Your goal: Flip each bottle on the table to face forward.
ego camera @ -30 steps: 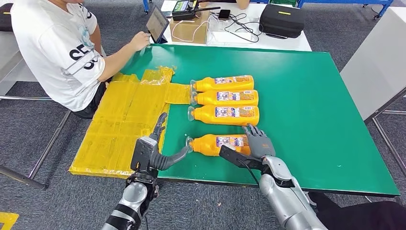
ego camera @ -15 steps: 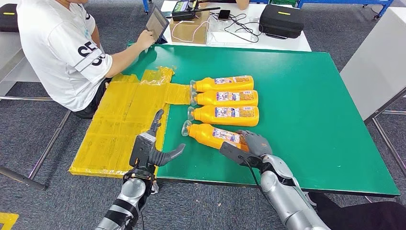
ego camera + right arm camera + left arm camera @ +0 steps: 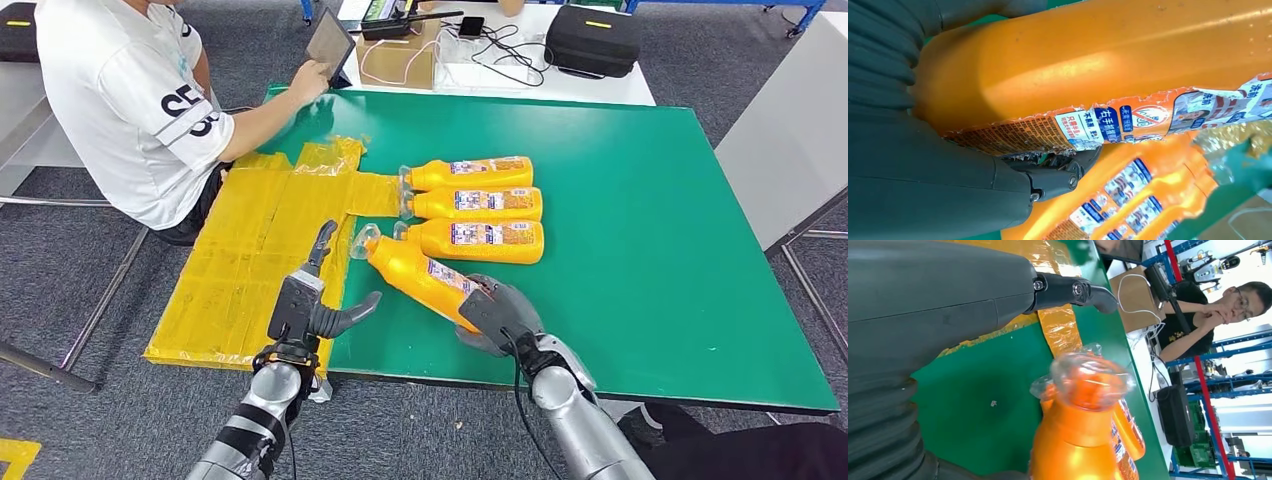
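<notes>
Swung round since a second ago, the nearest orange bottle (image 3: 418,277) is now held at a slant with its capped end toward the yellow sheet (image 3: 262,250), no longer parallel to the other three.

Fingers of the right hand (image 3: 498,312) are wrapped around the slanted bottle's base near the front edge of the green surface (image 3: 640,240); its torn label faces partly up. Alongside, the left hand (image 3: 312,305) hovers with fingers spread, grasping nothing, just short of the clear-wrapped cap (image 3: 1089,380). Behind, three bottles (image 3: 476,203) lie side by side in a row, labels up. A person in a white shirt (image 3: 130,100) sits at the far left corner, touching a tablet (image 3: 330,42).
</notes>
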